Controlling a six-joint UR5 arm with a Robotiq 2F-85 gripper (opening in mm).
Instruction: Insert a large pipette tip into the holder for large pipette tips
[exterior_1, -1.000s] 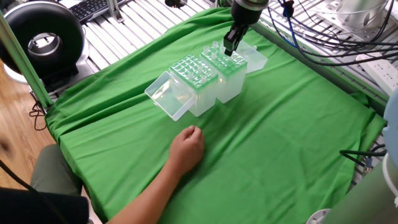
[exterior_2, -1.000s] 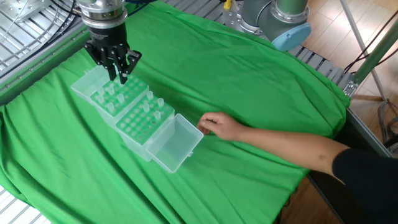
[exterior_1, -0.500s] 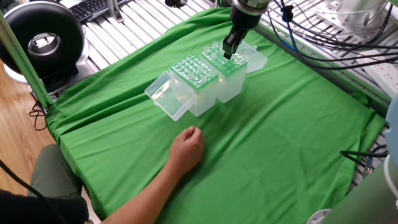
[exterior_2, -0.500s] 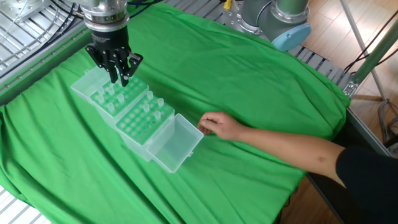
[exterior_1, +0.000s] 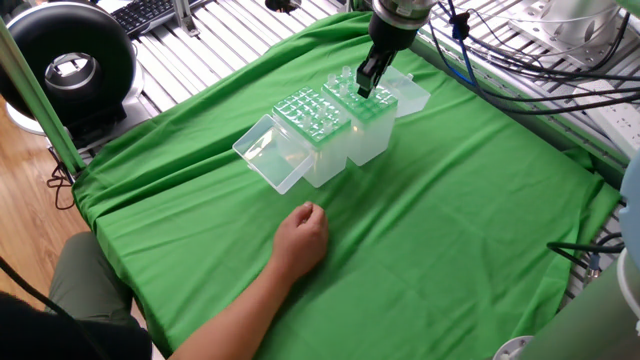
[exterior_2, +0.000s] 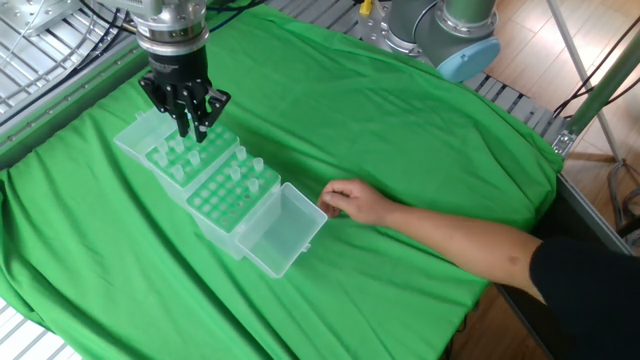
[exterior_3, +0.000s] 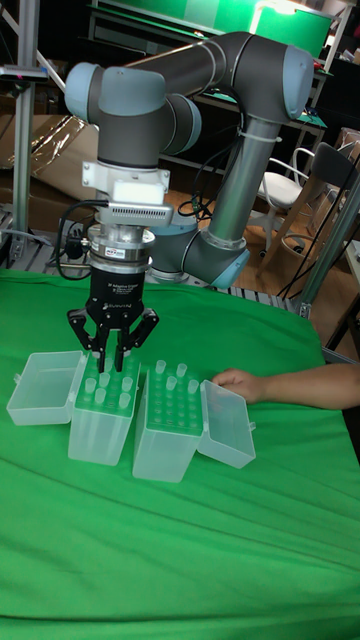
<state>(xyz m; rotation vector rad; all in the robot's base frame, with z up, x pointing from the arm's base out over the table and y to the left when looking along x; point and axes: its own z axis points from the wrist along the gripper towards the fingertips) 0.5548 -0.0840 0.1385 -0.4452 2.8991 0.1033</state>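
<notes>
The green-cloth-covered counter (exterior_1: 450, 220) was laid under everything. The black two-finger hand (exterior_3: 111, 362) was held upright, fingers partly open; whether a tip was pinched could not be told. Directly beneath it was stood the taller translucent grid-topped plastic holder (exterior_3: 100, 430), lid folded open, presumably so its holes could be reached from above.

Place: robotics lab or research workroom.
Arm: large grey industrial robot arm with pale blue joint caps (exterior_3: 150, 105), mounted at the table.
Table: slatted aluminium surface (exterior_1: 225, 40) under a bright green cloth (exterior_1: 450, 200).
Clutter: black cables (exterior_1: 520, 75), black keyboard (exterior_1: 145, 14), white power strip (exterior_1: 610, 112).
Floor: light wood (exterior_2: 600, 60).
</notes>
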